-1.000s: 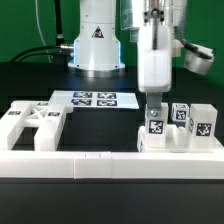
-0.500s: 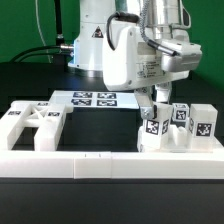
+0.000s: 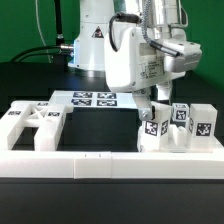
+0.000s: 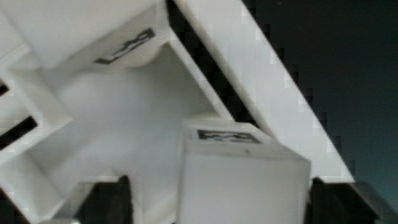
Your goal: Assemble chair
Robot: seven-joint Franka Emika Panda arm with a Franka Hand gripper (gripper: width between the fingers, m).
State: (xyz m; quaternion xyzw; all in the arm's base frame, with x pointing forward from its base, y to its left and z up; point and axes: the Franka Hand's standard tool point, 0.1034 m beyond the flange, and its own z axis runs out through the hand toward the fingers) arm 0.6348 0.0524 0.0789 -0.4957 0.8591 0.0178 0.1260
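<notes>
My gripper (image 3: 151, 107) hangs at the exterior view's right, right over a small white tagged block (image 3: 155, 126) of the chair. In the wrist view that block (image 4: 240, 165) stands between my dark fingers (image 4: 111, 200), which sit wide on either side of it; the gripper (image 4: 215, 205) looks open. Two more tagged blocks (image 3: 181, 116) (image 3: 201, 125) stand just to the right of it. A white frame of two thick bars joined by a brace lies at the exterior view's left. Another white tagged piece (image 4: 111, 70) fills the wrist view beyond the block.
The marker board (image 3: 94, 99) lies flat behind the parts, in front of the arm's base (image 3: 98, 45). A long white border rail (image 3: 110, 162) runs along the front of the black table. Cables trail at the back left.
Since a second ago the hand has turned from upright to tilted above the block. Over the last half second it stays in place in the exterior view.
</notes>
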